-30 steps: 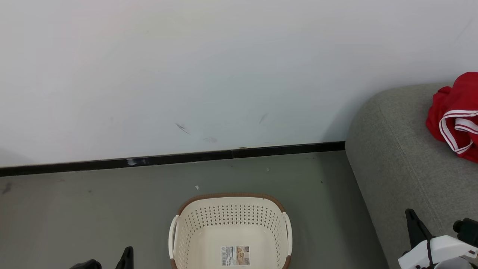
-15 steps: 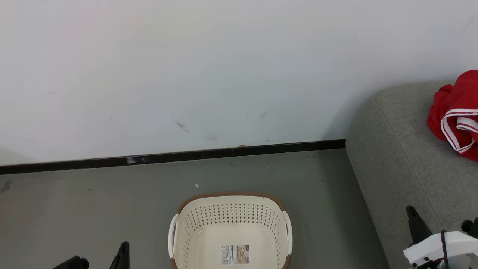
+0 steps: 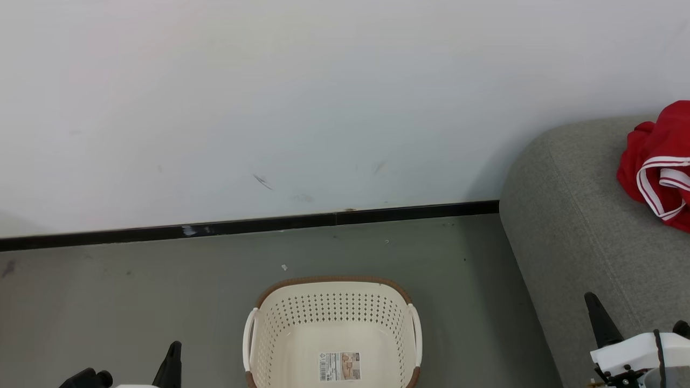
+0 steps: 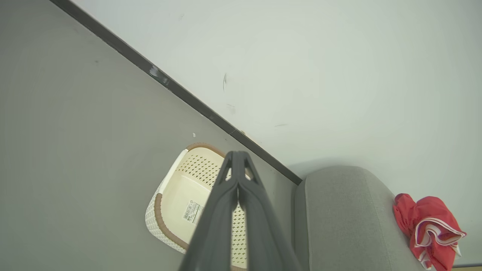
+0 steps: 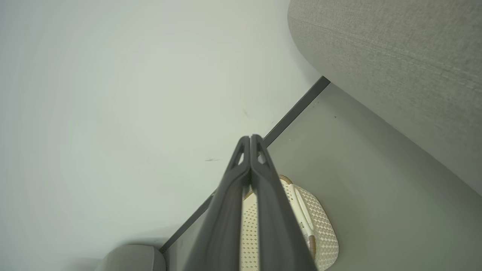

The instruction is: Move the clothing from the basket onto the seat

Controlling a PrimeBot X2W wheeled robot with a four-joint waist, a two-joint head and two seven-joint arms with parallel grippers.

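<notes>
The basket (image 3: 331, 281) stands on the floor at the bottom centre, with nothing inside but a label on its bottom. The red clothing (image 3: 654, 161) with white stripes lies bunched on the grey seat (image 3: 582, 242) at the right. My left gripper (image 3: 173, 347) is shut and holds nothing, low at the bottom left, apart from the basket. In the left wrist view its fingers (image 4: 238, 154) are pressed together over the basket (image 4: 177, 195), with the seat (image 4: 339, 210) and clothing (image 4: 429, 229) to the right. My right gripper (image 3: 590, 299) is shut and holds nothing, in front of the seat's side.
A white wall with a black baseboard (image 3: 259, 226) runs behind the basket. Grey floor (image 3: 135, 302) lies around it. In the right wrist view the shut fingers (image 5: 250, 138) point toward the wall, above the basket (image 5: 320, 229), with the seat (image 5: 395, 56) at the upper right.
Both grippers have drifted slightly outward along the bottom edge of the head view. The basket, the clothing and the seat have not moved.
</notes>
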